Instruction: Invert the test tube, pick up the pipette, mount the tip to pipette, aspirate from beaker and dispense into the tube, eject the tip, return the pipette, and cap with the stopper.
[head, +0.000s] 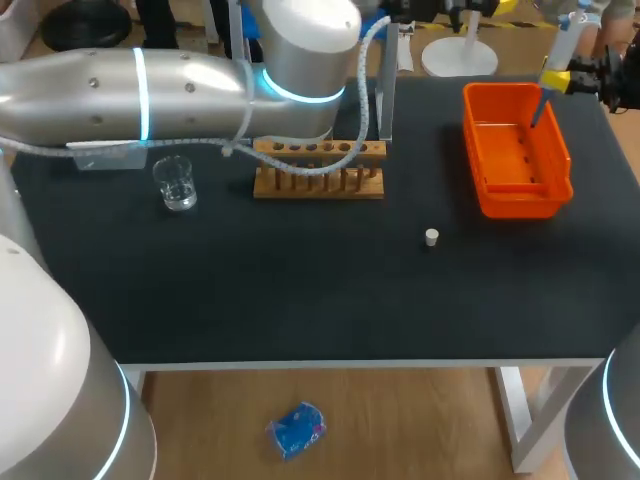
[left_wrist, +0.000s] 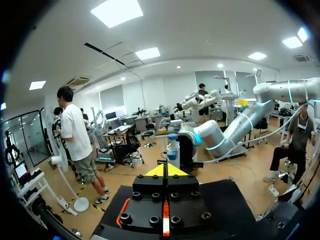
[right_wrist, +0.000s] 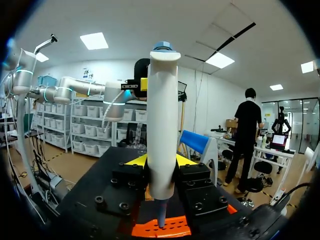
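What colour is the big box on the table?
The box is bright orange. The head view shows it best.

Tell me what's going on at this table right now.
The right end effector is shut on the pipette and holds it upright over the orange bin at the table's far right. The left arm extends across the back of the table, behind the wooden rack. The beaker stands left of the rack. The stopper lies by itself on the table, with nothing touching it.
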